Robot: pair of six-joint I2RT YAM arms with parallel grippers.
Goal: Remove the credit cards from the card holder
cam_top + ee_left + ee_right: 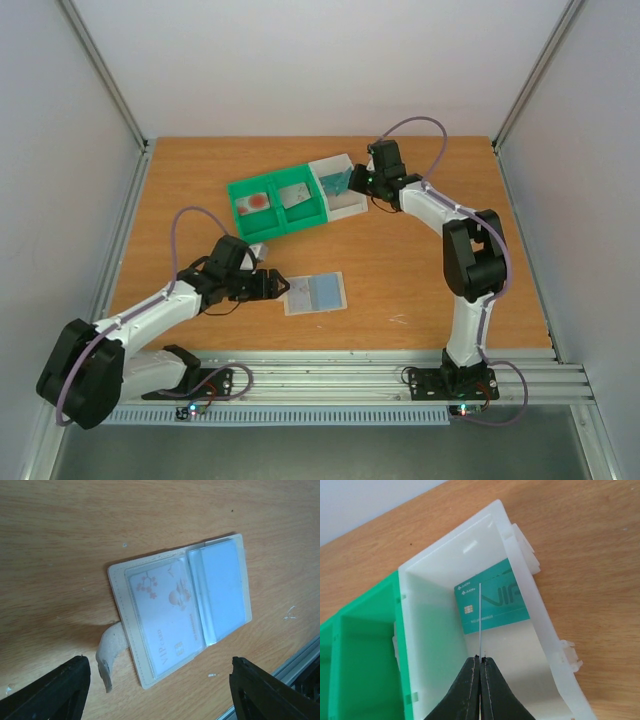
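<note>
Free above and right of the card holder point(165, 610); crowded on its left by the left gripper point(160, 680); blocked inside the white tray point(425, 620) by right gripper point(480, 662) and pinched card point(479, 615).

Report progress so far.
Done: red-circle card and grey card in the green tray, teal card in the white tray. In hand: right gripper pinches a thin card edge-on over it. Remaining: VIP card and blue card in the card holder; left gripper open beside it.
</note>
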